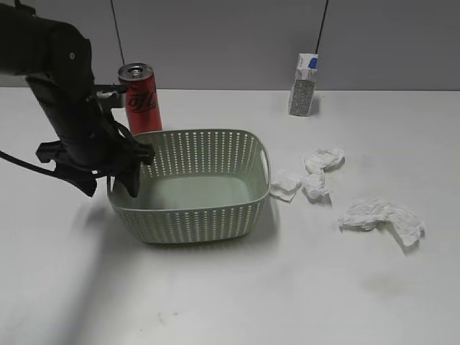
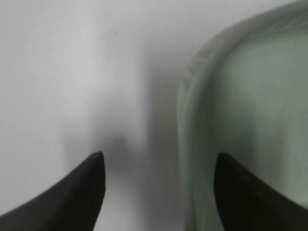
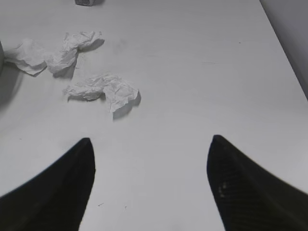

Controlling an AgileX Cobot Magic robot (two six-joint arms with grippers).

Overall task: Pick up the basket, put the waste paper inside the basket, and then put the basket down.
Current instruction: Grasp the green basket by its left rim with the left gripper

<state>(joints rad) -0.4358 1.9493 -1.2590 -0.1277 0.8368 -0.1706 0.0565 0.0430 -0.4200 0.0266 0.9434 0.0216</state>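
The sage-green basket [image 1: 194, 208] stands on the white table, empty. My left gripper [image 1: 133, 169] is open at the basket's left rim. In the left wrist view its jaws [image 2: 159, 163] straddle the blurred rim [image 2: 192, 120], one finger outside over the table and one inside. Several white waste paper wads lie to the right of the basket: two small ones [image 1: 286, 184] [image 1: 315, 185], one behind them [image 1: 322, 159] and a larger one [image 1: 381, 215]. My right gripper [image 3: 151, 144] is open and empty over bare table, with the wads [image 3: 103, 89] [image 3: 72, 48] beyond it to the left. The right gripper is out of the exterior view.
A red drink can [image 1: 141, 97] stands just behind the basket's left corner, close to my left arm. A white-and-blue carton [image 1: 304, 85] stands at the back right by the grey wall. The table's right edge [image 3: 288, 53] shows in the right wrist view.
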